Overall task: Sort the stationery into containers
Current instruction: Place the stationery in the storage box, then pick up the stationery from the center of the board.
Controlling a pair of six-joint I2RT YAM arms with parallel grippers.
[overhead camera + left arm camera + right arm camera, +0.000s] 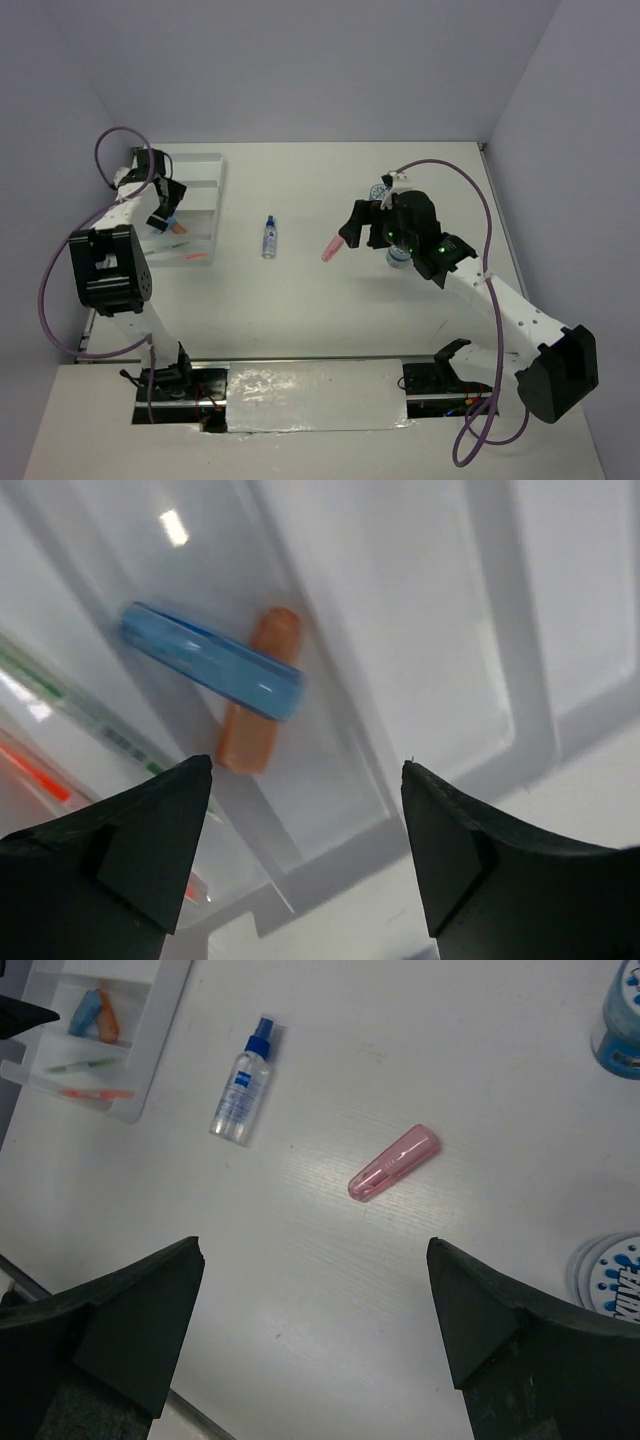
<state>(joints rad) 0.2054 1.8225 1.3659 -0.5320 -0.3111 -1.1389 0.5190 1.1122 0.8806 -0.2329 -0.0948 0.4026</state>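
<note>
White table [300, 310] in a pale-walled booth, two arms bolted at the near edge. White four-slot tray [205, 170] sits far left on the table.

Left gripper [310, 780] hangs over the tray [500, 630], jaws wide apart, nothing between them. Right gripper [315, 1260] hovers mid-table, jaws fully spread, empty.

Two blue-and-white round containers: one [620, 1020] at the top right edge of the right wrist view, the other [610, 1280] at the lower right edge. The lower container has blue print, cut off by the frame, unreadable.

Clear bottle with blue cap [240, 1085] lies on the bare table between tray and right gripper. It has a blue label; the white writing is too small to read.

Pink piece [394, 1162] lies on the table, just ahead of the right gripper, apart from the bottle.

In one tray slot, blue piece [210, 660] lies crosswise on top of orange piece [262, 695]. Next slot: thin green pen [100, 725] with a barcode-like mark. In the same slot: thin red pen [40, 775].
</note>
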